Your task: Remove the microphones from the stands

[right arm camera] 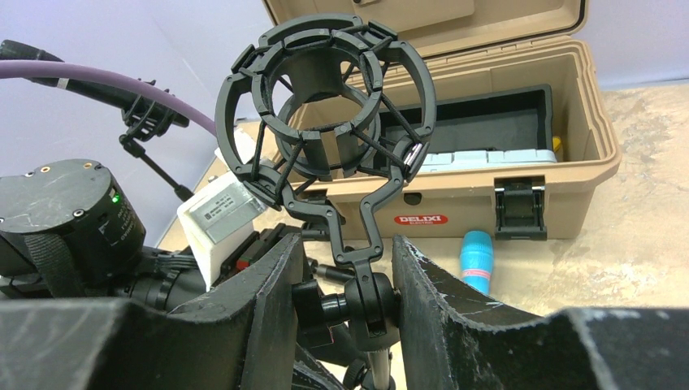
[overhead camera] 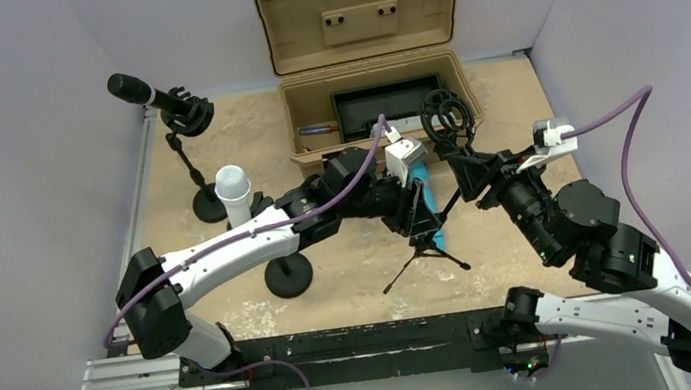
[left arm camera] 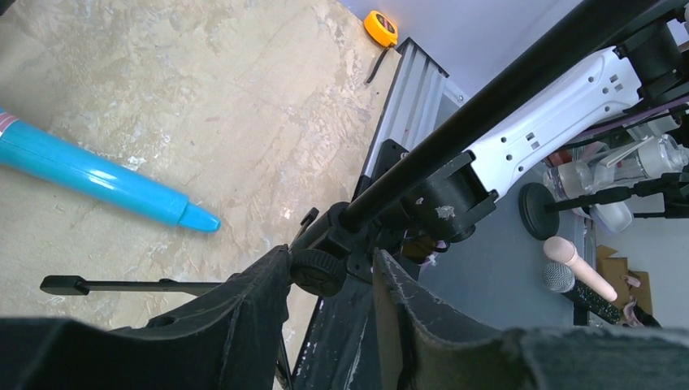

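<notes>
Right gripper point(right arm camera: 348, 280): clamped tight on the swivel joint point(right arm camera: 363, 307) of the tripod stand point(overhead camera: 421, 246), just under the shock mount point(right arm camera: 421, 89), whose cradle is empty

Left gripper point(left arm camera: 329, 262): jaws narrow, straddling the stand's clamp knob point(left arm camera: 317, 272); pinching or merely close, cannot tell

Blue microphone point(left arm camera: 97, 175): out of the cradle, lying on the table point(overhead camera: 352, 277) beside the tripod's legs, centre of the overhead view

Handling note: removal looks done; release one arm at a time, stand kept upright, so it cannot topple onto the microphone

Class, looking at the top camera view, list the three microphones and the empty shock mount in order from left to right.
black microphone → white microphone → blue microphone → empty shock mount
</notes>
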